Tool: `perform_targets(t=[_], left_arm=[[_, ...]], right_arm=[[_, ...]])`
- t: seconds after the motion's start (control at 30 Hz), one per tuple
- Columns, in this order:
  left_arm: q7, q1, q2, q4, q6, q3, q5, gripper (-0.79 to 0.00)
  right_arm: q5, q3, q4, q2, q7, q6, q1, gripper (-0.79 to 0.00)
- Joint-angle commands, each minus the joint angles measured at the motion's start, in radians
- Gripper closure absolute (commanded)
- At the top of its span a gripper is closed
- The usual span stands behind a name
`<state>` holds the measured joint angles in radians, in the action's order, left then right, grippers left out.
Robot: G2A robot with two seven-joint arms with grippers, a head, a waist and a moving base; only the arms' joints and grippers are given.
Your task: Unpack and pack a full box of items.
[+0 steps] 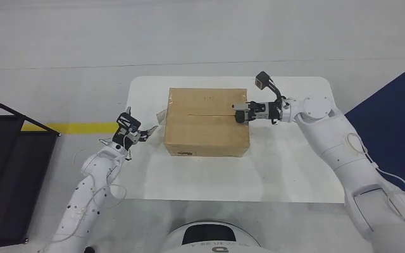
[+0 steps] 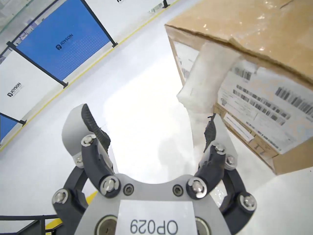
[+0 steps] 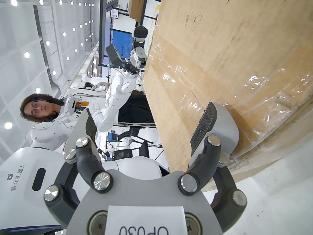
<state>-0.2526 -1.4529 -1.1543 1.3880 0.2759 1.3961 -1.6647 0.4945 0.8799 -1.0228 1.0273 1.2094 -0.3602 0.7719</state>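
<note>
While the closed box (image 1: 205, 123) sits centred on the table (image 1: 291, 177), top view: left gripper (image 1: 147, 133) just beside its left side, right gripper (image 1: 239, 112) at its right top edge. Left wrist view: jaws wide, tape strip (image 2: 207, 79) beside one. Right wrist view: jaws wide, one at the taped edge.

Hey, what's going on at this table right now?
A two-armed robot is starting on a cardboard box, taped shut, on the white table. The left gripper sits at one end of the box, jaws open, with a loose strip of tape hanging from the top edge between them. The right gripper is at the opposite end, jaws open, by the taped seam. The box is not yet opened.
</note>
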Motion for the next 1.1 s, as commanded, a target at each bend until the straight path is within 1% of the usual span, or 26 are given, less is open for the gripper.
perform_targets(t=[0.0, 0.17, 0.3, 0.4, 0.57, 0.8, 0.97, 1.07], left_arm=[[0.004, 0.023, -0.003, -0.012, 0.007, -0.019, 0.001, -0.785], [0.023, 0.075, -0.010, -0.037, 0.042, -0.072, -0.015, -0.785], [0.032, 0.108, -0.017, -0.060, 0.040, -0.105, -0.015, -0.785], [0.020, 0.126, -0.023, -0.072, 0.000, -0.108, 0.013, -0.785], [-0.005, 0.140, -0.027, -0.075, -0.079, -0.081, 0.060, -0.785], [-0.055, 0.121, -0.022, -0.030, -0.121, -0.022, 0.094, -0.785], [-0.052, 0.116, -0.018, 0.037, -0.131, 0.000, 0.077, -0.785], [-0.038, 0.115, -0.016, 0.101, -0.132, 0.003, 0.049, -0.785]], right_arm=[[0.000, 0.000, 0.000, 0.000, 0.000, 0.000, 0.000, -0.785], [0.000, 0.000, 0.000, 0.000, 0.000, 0.000, 0.000, -0.785], [0.000, 0.000, 0.000, 0.000, 0.000, 0.000, 0.000, -0.785], [0.000, 0.000, 0.000, 0.000, 0.000, 0.000, 0.000, -0.785], [0.000, 0.000, 0.000, 0.000, 0.000, 0.000, 0.000, -0.785], [0.000, 0.000, 0.000, 0.000, 0.000, 0.000, 0.000, -0.785], [0.000, 0.000, 0.000, 0.000, 0.000, 0.000, 0.000, -0.785], [0.000, 0.000, 0.000, 0.000, 0.000, 0.000, 0.000, -0.785]])
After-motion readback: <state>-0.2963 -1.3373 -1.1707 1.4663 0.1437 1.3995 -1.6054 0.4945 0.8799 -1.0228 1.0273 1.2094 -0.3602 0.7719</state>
